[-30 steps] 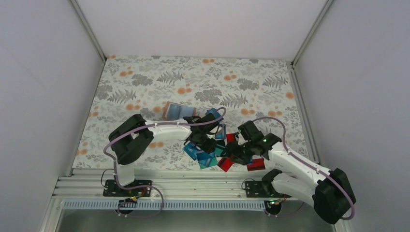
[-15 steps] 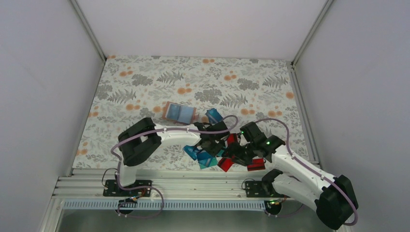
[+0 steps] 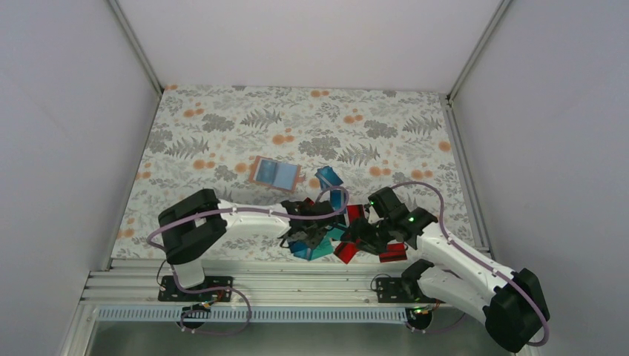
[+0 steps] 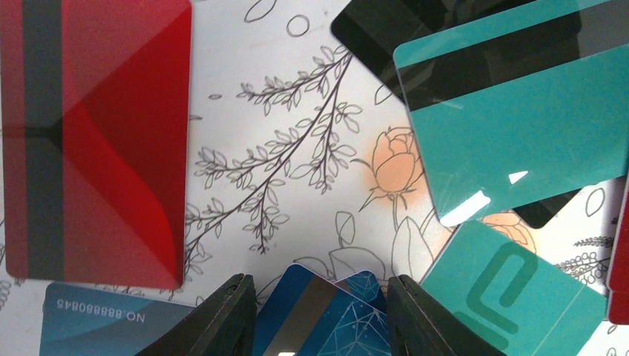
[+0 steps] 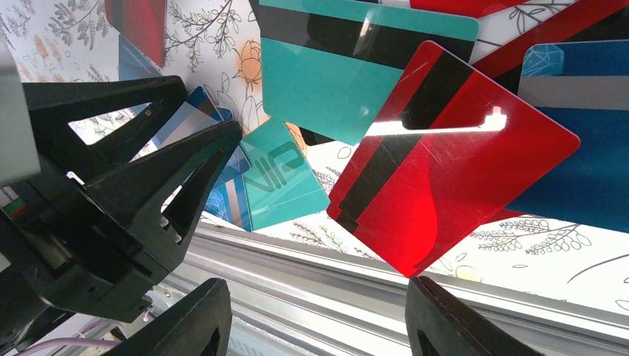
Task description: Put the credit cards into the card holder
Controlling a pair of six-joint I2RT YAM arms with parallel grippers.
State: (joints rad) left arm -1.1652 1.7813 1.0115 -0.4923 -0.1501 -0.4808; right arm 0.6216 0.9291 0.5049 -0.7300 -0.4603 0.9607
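Top external view: we see the left gripper (image 3: 305, 236), back from beside the far blue card, drop onto the credit cards (image 3: 345, 252) at lower centre, jaws astride a blue card (image 4: 319, 311), grip uncertain. Seemingly another pick begins. The right gripper (image 5: 315, 291) gapes empty.

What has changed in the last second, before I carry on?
The left end effector pulled back from beside the far blue card toward the near edge and now straddles the blue cards in the pile, jaws apart, no clear grip. The right end effector, the card holder and the red cards stayed about where they were.
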